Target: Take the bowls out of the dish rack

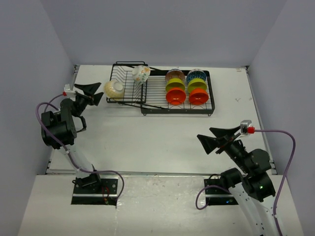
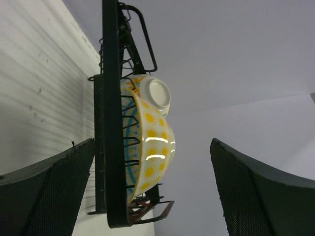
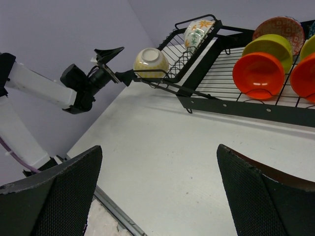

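Observation:
The black wire dish rack [image 1: 147,105] stands at the back of the table. A cream bowl with yellow suns [image 1: 114,89] leans at the left end of its deep basket, and a white floral bowl [image 1: 141,73] stands inside. The flat tray holds two rows of upended bowls, ending in two orange ones [image 1: 175,96] [image 1: 198,95]. My left gripper [image 1: 96,93] is open just left of the sun bowl [image 2: 152,132], which lies ahead between the fingers, untouched. My right gripper [image 1: 209,137] hangs open and empty over the bare table, well in front of the rack [image 3: 246,105].
Grey walls close in the table on the left, back and right. The left arm [image 3: 74,88] reaches along the left wall. The table's metal front edge [image 3: 113,211] runs near the bases of my arms.

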`<state>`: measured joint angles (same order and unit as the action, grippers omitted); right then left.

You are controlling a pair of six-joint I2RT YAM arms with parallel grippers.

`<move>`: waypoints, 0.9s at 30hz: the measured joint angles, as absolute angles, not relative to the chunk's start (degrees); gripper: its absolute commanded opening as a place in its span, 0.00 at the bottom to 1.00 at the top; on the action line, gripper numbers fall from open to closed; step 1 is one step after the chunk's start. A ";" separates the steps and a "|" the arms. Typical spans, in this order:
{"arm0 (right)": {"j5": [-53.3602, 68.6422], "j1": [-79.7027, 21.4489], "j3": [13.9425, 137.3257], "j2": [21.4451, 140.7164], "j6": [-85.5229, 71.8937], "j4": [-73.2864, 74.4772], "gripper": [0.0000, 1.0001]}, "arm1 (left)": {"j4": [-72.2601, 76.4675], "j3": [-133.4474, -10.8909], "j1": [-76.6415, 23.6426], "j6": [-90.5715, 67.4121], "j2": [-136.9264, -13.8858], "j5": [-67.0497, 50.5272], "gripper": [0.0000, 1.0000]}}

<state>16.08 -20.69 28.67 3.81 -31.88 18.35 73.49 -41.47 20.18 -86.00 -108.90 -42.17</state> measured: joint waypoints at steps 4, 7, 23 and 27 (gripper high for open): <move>16.08 -20.69 28.56 4.32 -31.86 18.06 0.99 | 73.87 -41.47 20.18 -88.01 -112.16 -43.07 0.97; 16.10 -20.69 28.23 4.75 -31.83 17.54 0.99 | 73.91 -41.50 20.18 -90.13 -113.78 -43.55 0.96; 16.16 -20.69 27.68 5.78 -31.68 17.12 0.99 | 74.50 -43.40 19.46 -95.02 -114.13 -45.04 0.90; 16.25 -20.69 27.64 5.78 -31.66 17.12 0.99 | 74.52 -43.48 19.35 -95.64 -114.10 -45.04 0.89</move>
<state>16.25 -20.69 27.64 5.78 -31.66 17.12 74.52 -43.48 19.35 -95.64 -114.10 -45.04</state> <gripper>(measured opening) 0.987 0.899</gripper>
